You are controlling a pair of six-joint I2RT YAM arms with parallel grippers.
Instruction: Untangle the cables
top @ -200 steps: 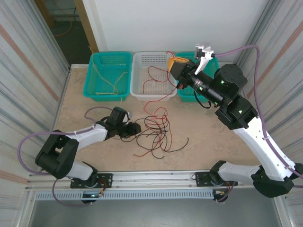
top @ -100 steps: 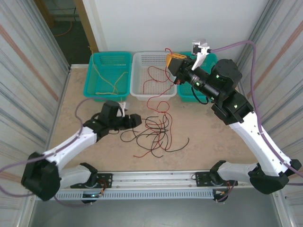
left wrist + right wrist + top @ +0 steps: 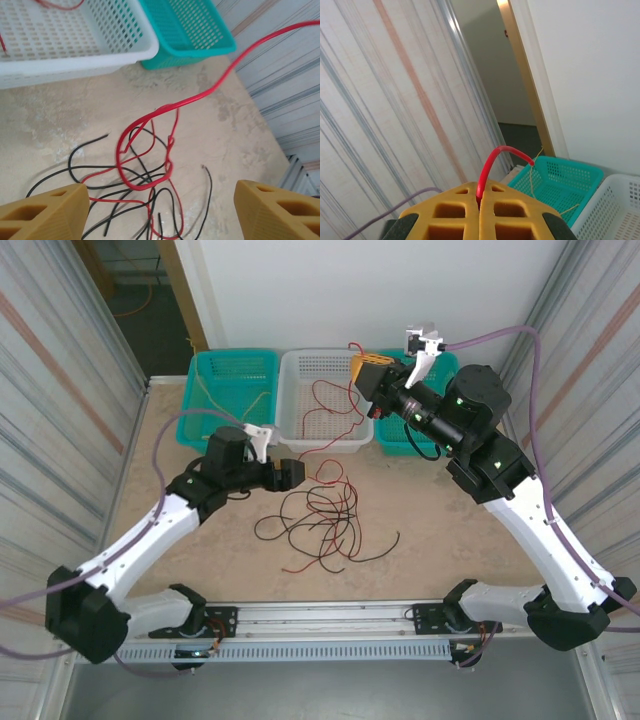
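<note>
Just beyond cables (image 3: 325, 525) — white basket (image 3: 300, 441)

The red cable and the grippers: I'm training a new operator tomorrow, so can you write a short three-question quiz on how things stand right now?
1. True or false: the right gripper is shut on a red cable.
2. Where do the yellow cables lie? A) in the white basket B) in the left teal basket C) on the table
3. Fill in: the left gripper is near the tangle of red and black cables, holding nothing, with its jaws ____.

Key: 1 true; 2 B; 3 open.
</note>
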